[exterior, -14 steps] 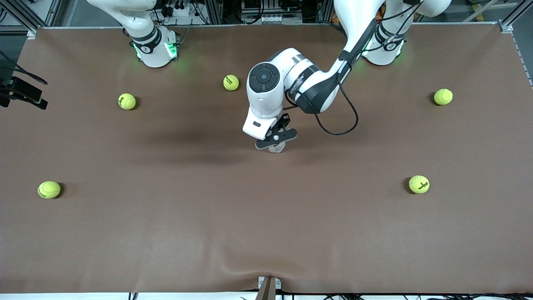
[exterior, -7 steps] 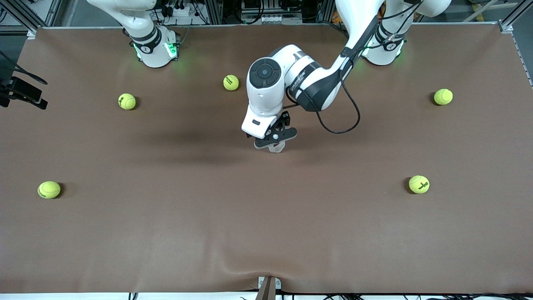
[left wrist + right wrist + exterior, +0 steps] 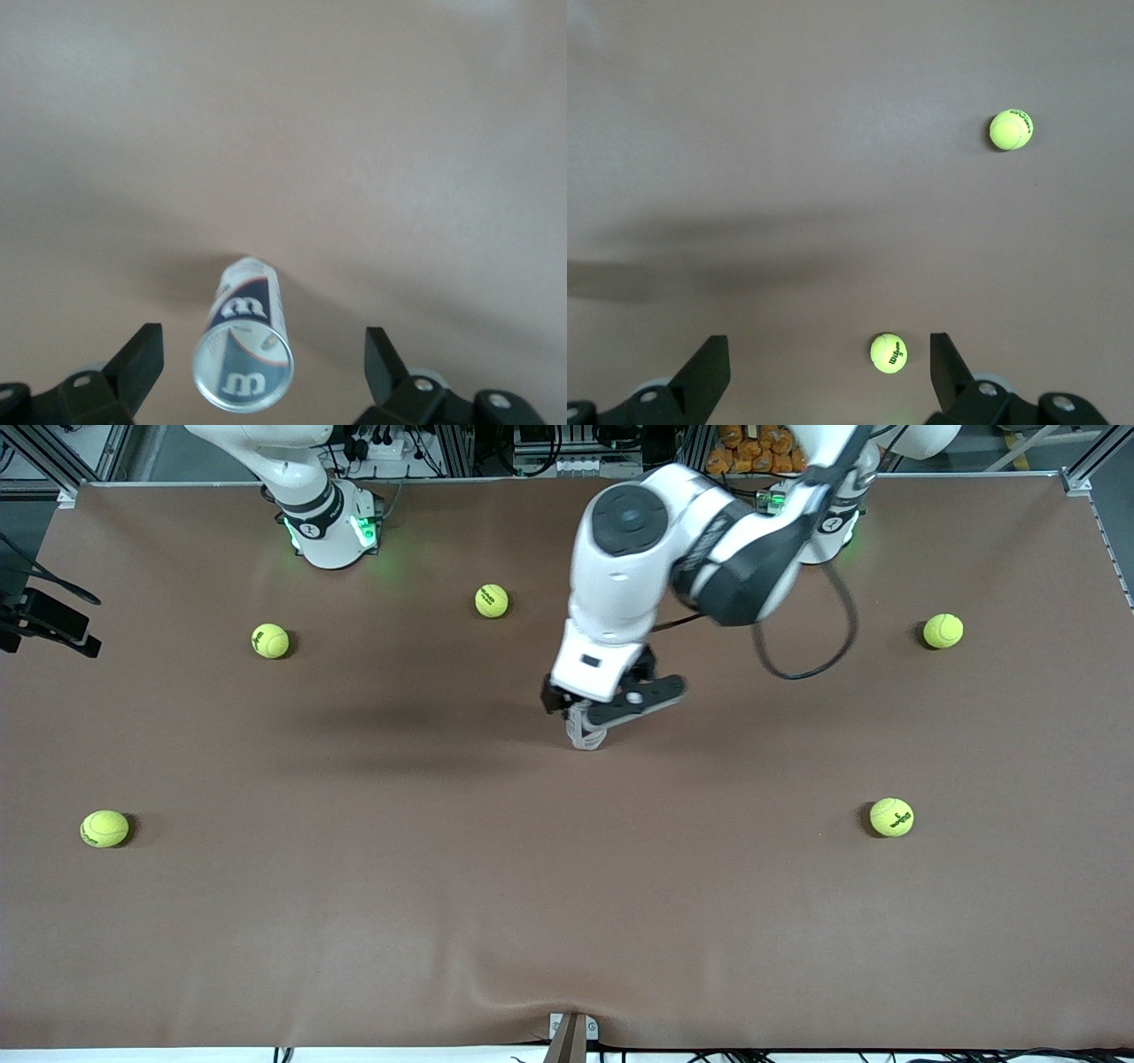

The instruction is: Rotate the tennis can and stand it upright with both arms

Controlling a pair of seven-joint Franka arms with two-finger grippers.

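Can: slim clear-plastic tennis can (image 3: 245, 350) with navy label stands upright on the brown table (image 3: 354, 921).
Left gripper (image 3: 261, 376): fingers spread apart over it, clear of its sides.
Right gripper (image 3: 828, 376): fingers apart, waiting above tennis balls.

Tennis can (image 3: 586, 737) upright mid-table, under left claw (image 3: 259, 367), balls (image 3: 891, 817) scattered around.

Five tennis balls (image 3: 492, 600) scattered well apart on brown table (image 3: 354, 921).

We can read a white "W" logo twice on the can (image 3: 244, 354): on its navy label and through its clear end. One ball (image 3: 888, 352) carries dark "Wilson" lettering. Print on the other balls is too small to read.
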